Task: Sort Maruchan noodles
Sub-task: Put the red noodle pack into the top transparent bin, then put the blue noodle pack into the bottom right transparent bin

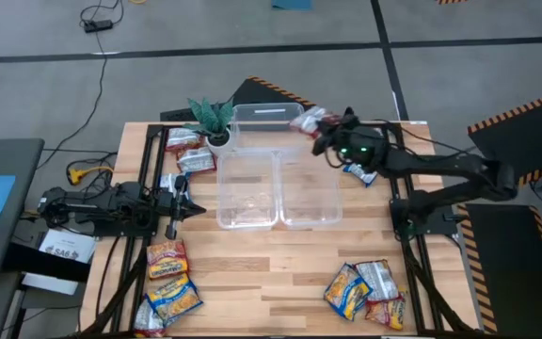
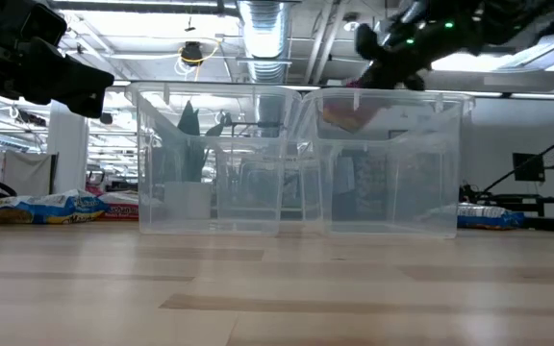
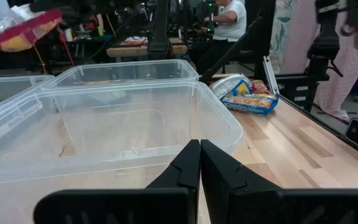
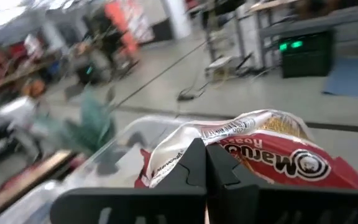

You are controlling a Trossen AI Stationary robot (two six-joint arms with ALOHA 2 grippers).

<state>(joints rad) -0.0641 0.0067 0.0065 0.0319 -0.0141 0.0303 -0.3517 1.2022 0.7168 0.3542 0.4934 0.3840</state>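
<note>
My right gripper (image 1: pixel 324 134) is shut on a red-and-silver Maruchan noodle packet (image 1: pixel 309 121), held in the air at the right end of the far clear bin (image 1: pixel 266 127). In the low view the packet (image 2: pixel 344 115) shows through the bin walls below the gripper (image 2: pixel 383 53). More packets lie flat on the table: a group at far left (image 1: pixel 184 151), a group at near left (image 1: pixel 167 282), a group at near right (image 1: pixel 365 287), and a blue one (image 1: pixel 358 172) under the right arm. My left gripper (image 1: pixel 191 205) rests shut at the left edge, holding nothing. My right gripper pinches the packet's silver end (image 4: pixel 185 155) between its two fingers. The fingers come nearly level from the table's right side. The packet (image 3: pixel 23 28) sticks out past the fingers, red face showing, lifted clear of table and bin.
Two clear bins (image 1: pixel 247 188) (image 1: pixel 309 188) stand side by side mid-table, in front of the far bin. A small green potted plant (image 1: pixel 213 118) stands left of the far bin. Bare wood lies between the near packet groups. A person sits beyond the table (image 3: pixel 229 12).
</note>
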